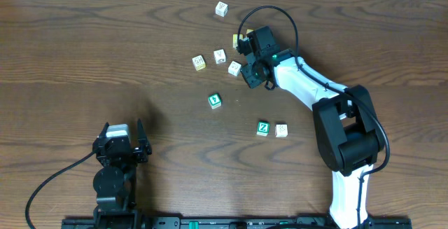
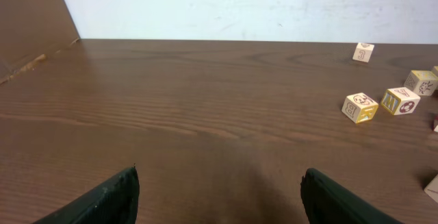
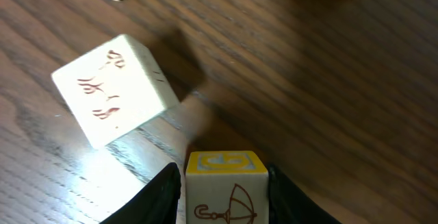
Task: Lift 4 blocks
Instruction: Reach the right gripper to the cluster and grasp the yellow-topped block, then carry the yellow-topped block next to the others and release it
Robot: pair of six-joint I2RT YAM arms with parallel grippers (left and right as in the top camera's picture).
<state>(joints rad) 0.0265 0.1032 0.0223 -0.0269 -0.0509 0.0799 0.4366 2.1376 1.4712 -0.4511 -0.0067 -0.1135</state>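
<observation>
Judging by how things lie, you are at the very start of the lifting: nothing in view hangs clear of the table (image 1: 84,47). Your right pincer (image 3: 224,198) is reached out over the far cluster, its two fingers set against opposite sides of the umbrella cube (image 3: 226,169), which is white with a yellow-framed face and a reddish-brown umbrella drawn on it. The jaws are drawn in to about the cube's width and it reads as a grip, but you cannot tell from the wrist view whether the cube has left the wood. Just beside it, turned at an angle, lies a white cube with brown scribbles (image 3: 109,90). Nearer you, untouched, sit the lone green cube (image 1: 215,101) and the green Z cube (image 1: 262,127), the latter just beside a white cube with reddish print (image 1: 281,129). Your left pincer (image 1: 123,134) is spread wide with nothing in it, at the near left, well apart from every cube. At best you have one in hand and three to go.
</observation>
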